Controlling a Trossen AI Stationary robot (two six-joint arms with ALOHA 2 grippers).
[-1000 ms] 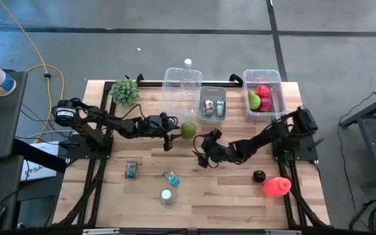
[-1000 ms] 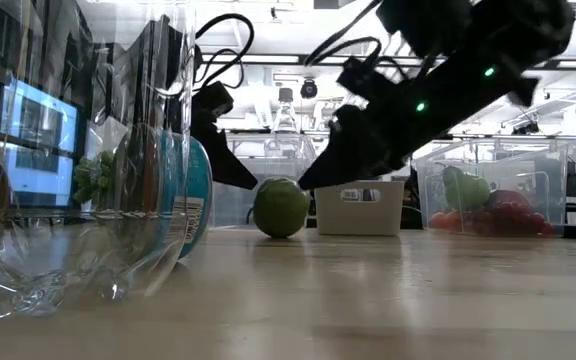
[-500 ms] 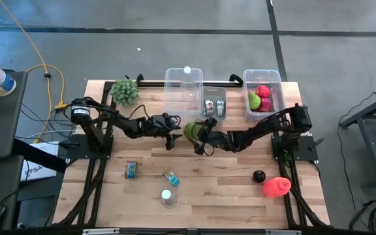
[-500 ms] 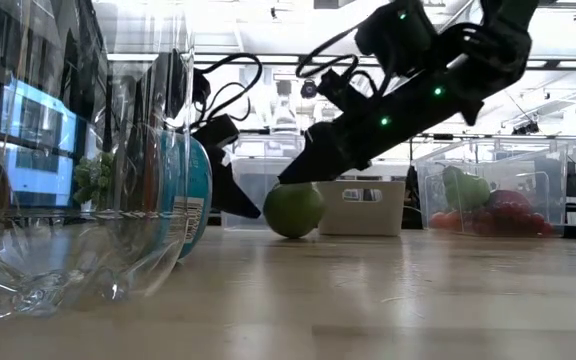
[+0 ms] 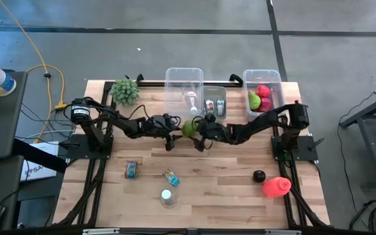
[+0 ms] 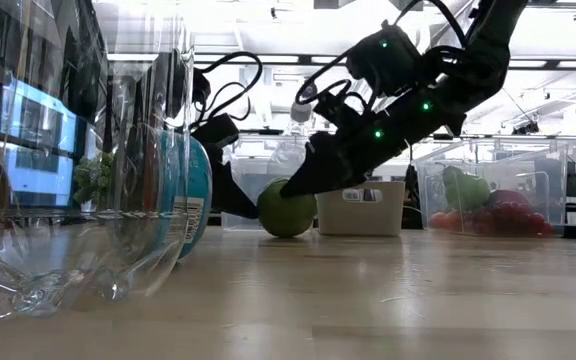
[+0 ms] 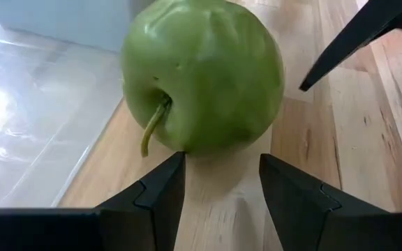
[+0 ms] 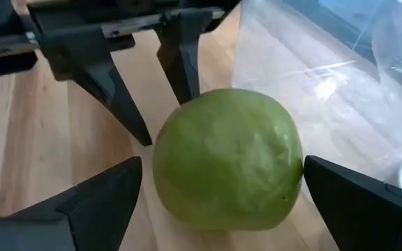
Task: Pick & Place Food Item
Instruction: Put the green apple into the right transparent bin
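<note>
A green apple (image 5: 188,128) with a stem rests on the wooden table, in front of the clear bins at the far edge. My right gripper (image 8: 222,166) is open, with one finger on each side of the apple (image 8: 229,157), coming from the table's right. My left gripper (image 7: 218,185) is open too. It lies low on the table to the apple's left, its fingertips just short of the apple (image 7: 201,77). In the low view the right gripper (image 6: 308,178) slants down over the apple (image 6: 286,208). My right gripper has its open fingers (image 8: 110,199) on either side of the apple's widest part (image 8: 169,174), slanting down from the table's right. The apple sits on the table. I cannot tell whether the fingers touch it.
Along the far edge stand a clear bin (image 5: 183,81), a small white bin with cans (image 5: 213,104), a clear bin of fruit (image 5: 263,98) and a green plant (image 5: 125,91). Nearer lie two cans, a bottle, a dark ball (image 5: 258,175) and a red object (image 5: 276,187).
My right gripper has moved toward the table's left and far edge, from the near right of the apple to a place astride it. My left gripper has stayed beside the apple.
</note>
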